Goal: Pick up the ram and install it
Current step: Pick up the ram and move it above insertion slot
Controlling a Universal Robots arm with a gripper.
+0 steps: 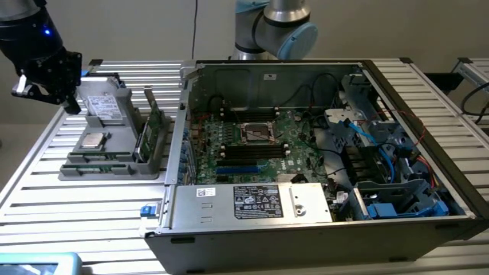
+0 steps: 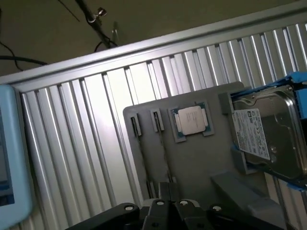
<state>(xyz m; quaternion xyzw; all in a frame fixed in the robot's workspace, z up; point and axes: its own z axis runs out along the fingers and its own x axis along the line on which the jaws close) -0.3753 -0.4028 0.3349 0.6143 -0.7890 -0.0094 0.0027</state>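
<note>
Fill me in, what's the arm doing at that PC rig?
The arm's tool hangs shut and empty over the far end of the gray parts tray, beside the open PC case. The ram stands in a tray slot, untouched. A hard drive and CPU sit in the tray too.

A tabletop point(image 1: 84, 200) of ribbed, silvery metal slats stretched across the scene. Behind it stood a plain, pale wall point(image 1: 130, 28), evenly lit, with a thin dark cable point(image 1: 194, 26) hanging down it.
</note>
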